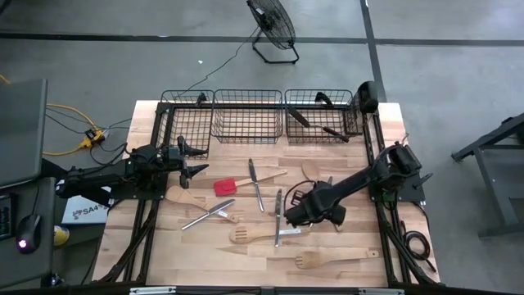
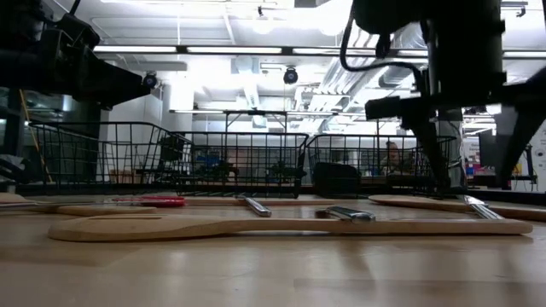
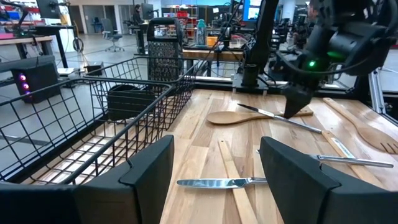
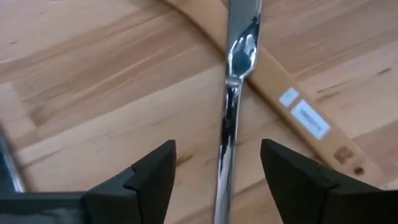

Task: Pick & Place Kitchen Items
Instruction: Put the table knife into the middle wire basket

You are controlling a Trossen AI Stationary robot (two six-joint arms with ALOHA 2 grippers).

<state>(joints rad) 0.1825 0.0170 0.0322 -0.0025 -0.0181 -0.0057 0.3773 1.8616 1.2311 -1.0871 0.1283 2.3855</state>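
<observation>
At the centre of a utensil-strewn counter (image 1: 123, 254), the right arm's tool (image 4: 217, 163) hangs low over a silver metal utensil (image 4: 231, 118), fingers partly open to either side of the slim handle and gripping nothing. The piece lies flat where it crosses a pale wooden spoon handle (image 4: 292, 99). Seen from above, that tool (image 1: 296, 205) sits just right of centre, with the silver utensil (image 1: 278, 215) directly beneath it.

The left arm's tool (image 1: 195, 161) waits near the counter's 9 o'clock edge, also partly open and empty, beside the left of three black wire baskets (image 1: 248, 115) lined up at 12 o'clock.

A clean pick here likely means centring the fingers on the thin handle, lowering until the tips nearly meet the wood, and closing squarely across it, so the wooden spoon underneath stays undisturbed. Polished metal could slip from a shallow pinch.
</observation>
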